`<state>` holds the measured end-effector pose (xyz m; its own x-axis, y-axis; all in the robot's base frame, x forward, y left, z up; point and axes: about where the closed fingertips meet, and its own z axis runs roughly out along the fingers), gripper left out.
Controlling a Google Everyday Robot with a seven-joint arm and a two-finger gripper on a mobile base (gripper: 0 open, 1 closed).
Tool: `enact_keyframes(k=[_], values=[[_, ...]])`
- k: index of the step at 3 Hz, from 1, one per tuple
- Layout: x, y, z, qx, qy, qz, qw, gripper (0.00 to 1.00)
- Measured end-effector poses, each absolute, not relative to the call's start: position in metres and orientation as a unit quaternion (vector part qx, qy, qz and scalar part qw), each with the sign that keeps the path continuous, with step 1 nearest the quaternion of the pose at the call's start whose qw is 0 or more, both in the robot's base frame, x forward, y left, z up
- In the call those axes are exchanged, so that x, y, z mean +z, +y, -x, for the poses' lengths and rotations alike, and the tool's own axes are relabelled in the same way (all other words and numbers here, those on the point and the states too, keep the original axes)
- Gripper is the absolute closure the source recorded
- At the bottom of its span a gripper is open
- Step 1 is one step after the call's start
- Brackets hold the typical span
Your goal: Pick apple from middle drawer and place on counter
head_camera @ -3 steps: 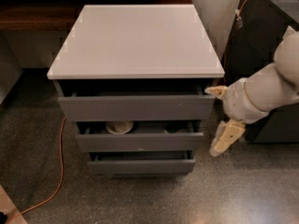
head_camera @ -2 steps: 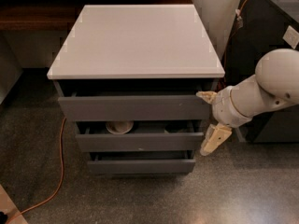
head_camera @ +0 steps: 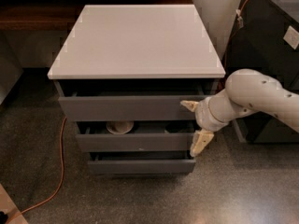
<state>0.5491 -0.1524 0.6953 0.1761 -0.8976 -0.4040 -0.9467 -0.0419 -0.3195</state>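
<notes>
Nearest is the dark speckled floor (head_camera: 243, 190), where an orange cable (head_camera: 60, 171) runs up along the left side of the grey drawer cabinet. The cabinet has three plain, handleless drawers. The bottom drawer (head_camera: 140, 166) stands out a little.

Above it, the middle drawer (head_camera: 133, 142) is pulled out just enough to open a narrow strip. In that strip a white bowl (head_camera: 120, 126) sits left of centre. The apple cannot be made out in the part of the drawer that shows, and the right end of the strip lies in shadow.

The gripper (head_camera: 189, 129) is at the right end of the drawer fronts, carried by a rounded white arm (head_camera: 254, 94) that comes in from the right. Its cream jaws are spread wide and hold nothing. The upper one lies against the right end of the top drawer (head_camera: 126, 107). The lower one hangs in front of the right end of the middle drawer, pointing down. Whether either jaw touches a front cannot be told.

The top drawer, with the tallest front, is also slightly out. The glossy white counter surface (head_camera: 138, 38) caps the cabinet.

Behind it, at the left, runs a dark brown wooden shelf (head_camera: 32, 15). At the right stands a dark cabinet (head_camera: 275, 27) with a small white label (head_camera: 292, 36); its writing is too small to read.
</notes>
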Motion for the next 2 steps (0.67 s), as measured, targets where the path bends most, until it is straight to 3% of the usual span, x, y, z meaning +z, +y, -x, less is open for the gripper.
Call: enact_keyframes(k=[2], values=[[0.624,-0.142,-0.565,0.052,0.622,0.736,0.263,0.00]])
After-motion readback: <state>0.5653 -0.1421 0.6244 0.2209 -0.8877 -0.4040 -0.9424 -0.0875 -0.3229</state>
